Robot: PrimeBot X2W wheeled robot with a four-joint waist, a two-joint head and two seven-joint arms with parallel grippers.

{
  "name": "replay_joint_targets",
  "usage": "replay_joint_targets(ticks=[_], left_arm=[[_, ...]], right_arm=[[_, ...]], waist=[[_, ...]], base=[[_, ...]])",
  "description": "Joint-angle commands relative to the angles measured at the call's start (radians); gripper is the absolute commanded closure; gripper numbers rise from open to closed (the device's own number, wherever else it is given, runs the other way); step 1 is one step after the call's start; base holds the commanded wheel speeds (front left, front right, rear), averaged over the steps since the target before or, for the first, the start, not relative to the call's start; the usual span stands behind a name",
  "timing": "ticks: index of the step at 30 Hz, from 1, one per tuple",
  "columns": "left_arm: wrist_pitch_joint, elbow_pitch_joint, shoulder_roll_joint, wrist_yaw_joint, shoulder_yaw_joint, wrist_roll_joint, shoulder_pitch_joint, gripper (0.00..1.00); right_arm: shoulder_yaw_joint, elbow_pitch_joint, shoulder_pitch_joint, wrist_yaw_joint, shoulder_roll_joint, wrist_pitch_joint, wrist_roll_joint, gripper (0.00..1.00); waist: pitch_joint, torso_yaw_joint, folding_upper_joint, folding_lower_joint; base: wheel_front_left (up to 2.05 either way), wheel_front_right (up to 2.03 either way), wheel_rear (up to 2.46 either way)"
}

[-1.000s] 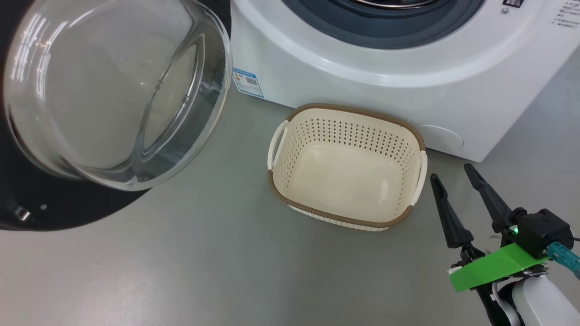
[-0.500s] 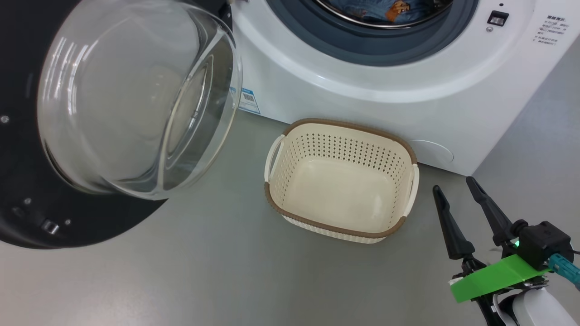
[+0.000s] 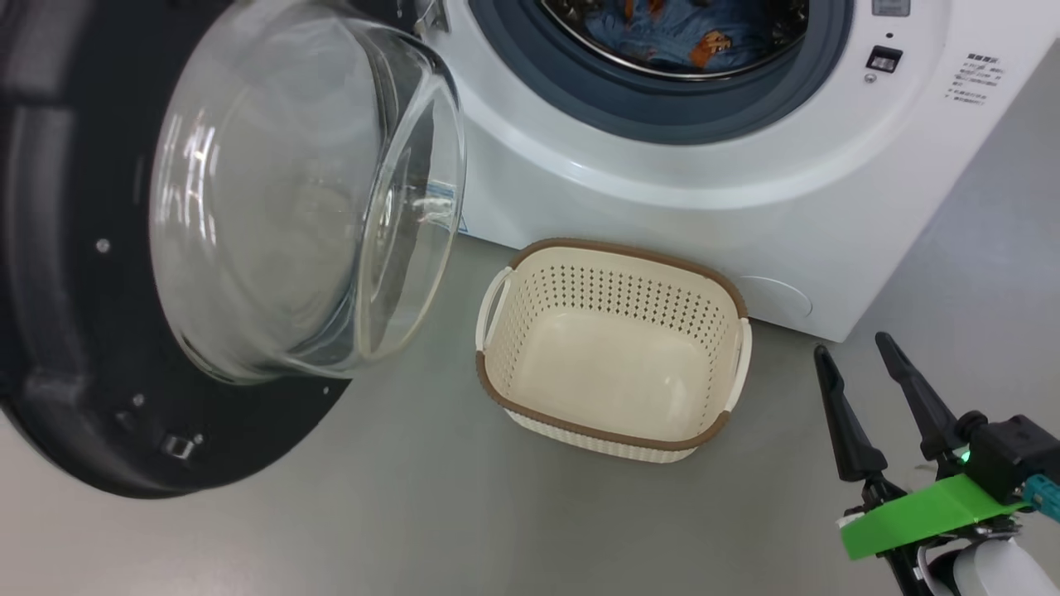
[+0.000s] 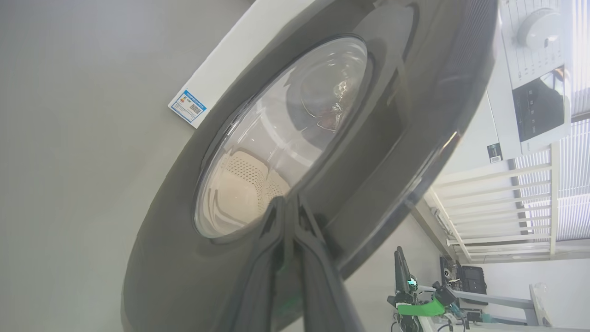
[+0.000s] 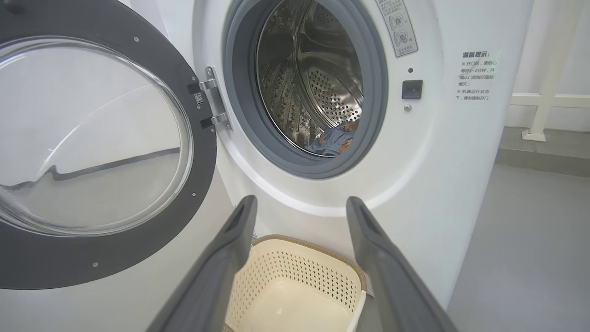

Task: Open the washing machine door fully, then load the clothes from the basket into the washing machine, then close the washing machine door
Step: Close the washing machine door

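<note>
Head view, left, washing machine door: stood wide open on its hinge, with the black inner frame turned toward the camera and the glass bowl bulging out toward the basket.
Left gripper: seen in the left wrist view at the door's outer face. Its two fingers are drawn narrow, almost together, with the tips at the lower edge of the window. Whether they touch the door cannot be told.
Basket: set on the grey floor, just in front of the machine and right of the door. Its bare cream bottom is shown.
Washing machine: the mouth is uncovered, and the grey-blue rubber ring is seen around the steel drum.
Blue garment: laid inside the drum at the bottom, with orange prints showing.
Right gripper: held over the floor right of the basket and apart from it, with the fingers spread wide.
</note>
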Motion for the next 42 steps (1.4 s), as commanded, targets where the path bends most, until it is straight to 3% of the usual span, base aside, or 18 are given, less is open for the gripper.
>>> replay_joint_targets(ticks=[1, 24, 33, 42], left_arm=[[0.021, -0.059, 0.048, -0.007, 0.028, -0.010, 0.004, 1.00], [0.062, -0.278, -0.058, -0.007, -0.033, 0.018, 0.048, 1.00], [0.000, -0.293, -0.103, -0.007, -0.051, 0.065, 0.078, 1.00], [-0.131, -0.323, -0.156, -0.007, -0.072, 0.132, 0.090, 1.00]], right_arm=[[0.015, -0.025, 0.018, 0.004, -0.005, -0.008, 0.001, 0.00], [-0.050, -0.039, 0.085, 0.004, 0.029, -0.008, -0.002, 0.00], [-0.077, -0.046, 0.123, 0.004, 0.040, -0.008, -0.002, 0.00], [-0.094, -0.054, 0.141, 0.004, 0.044, -0.008, -0.003, 0.00]], waist=[[-0.015, -0.012, 0.0000, 0.0000], [-0.117, -0.177, 0.0000, 0.0000], [-0.165, -0.288, 0.0000, 0.0000], [-0.177, -0.410, 0.0000, 0.0000]], base=[[0.00, 0.00, 0.00], [0.00, 0.00, 0.00], [0.00, 0.00, 0.00], [0.00, 0.00, 0.00]])
